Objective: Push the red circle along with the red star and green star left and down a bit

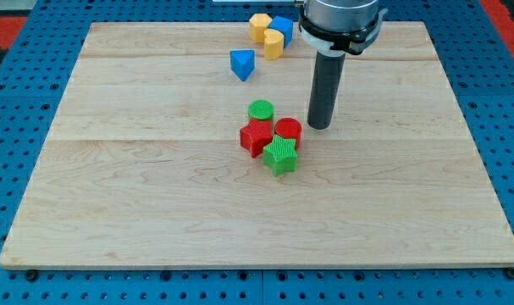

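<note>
Camera view, single frame: my tip (319, 125) sits on the wooden board (155, 212), just to the view's right of the centre cluster and slightly above it, near the red circle (288, 131) but with a thin gap, not touching as far as I can see. No jaws on this rig, only a straight rod, so nothing spread or pinching to report.

Task things: red circle at board centre, red star (256, 136) just to its left, green star (280, 156) just below and between them. All three look pressed together. A green circle (261, 110) rests against the top of the red star; not part of the task, likely to get dragged.

Progress, my read: push not started or barely begun. Cluster is mid-board with plenty of room to the view's left and bottom. Tip is on the correct side for a left-down shove. Left to do: make contact with the red circle and drive the group left and slightly down, keeping it together.

Counts: one red circle, one red star, one green star, one green circle. At the view's top: blue triangle-like block (242, 63), one blue cube (281, 27), two yellow blocks (259, 26) (273, 42), shapes unclear. Eight blocks total.
</note>
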Controlling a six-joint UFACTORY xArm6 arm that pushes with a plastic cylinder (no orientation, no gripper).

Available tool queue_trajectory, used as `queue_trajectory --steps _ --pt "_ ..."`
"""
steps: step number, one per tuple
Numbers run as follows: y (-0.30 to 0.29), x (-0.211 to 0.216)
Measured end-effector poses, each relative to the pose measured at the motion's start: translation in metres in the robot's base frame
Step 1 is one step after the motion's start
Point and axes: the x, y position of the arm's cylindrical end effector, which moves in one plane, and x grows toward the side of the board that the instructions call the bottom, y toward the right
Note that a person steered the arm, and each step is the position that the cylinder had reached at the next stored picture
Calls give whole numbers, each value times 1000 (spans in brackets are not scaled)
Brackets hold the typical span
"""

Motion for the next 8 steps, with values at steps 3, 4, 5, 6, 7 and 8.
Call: queue_trajectory --steps 3,4,5,6,7,8 --pt "10 9" --pt "-4 9" --pt "-16 9" --pt "-31 17" --pt "-32 12" --pt "-35 11"
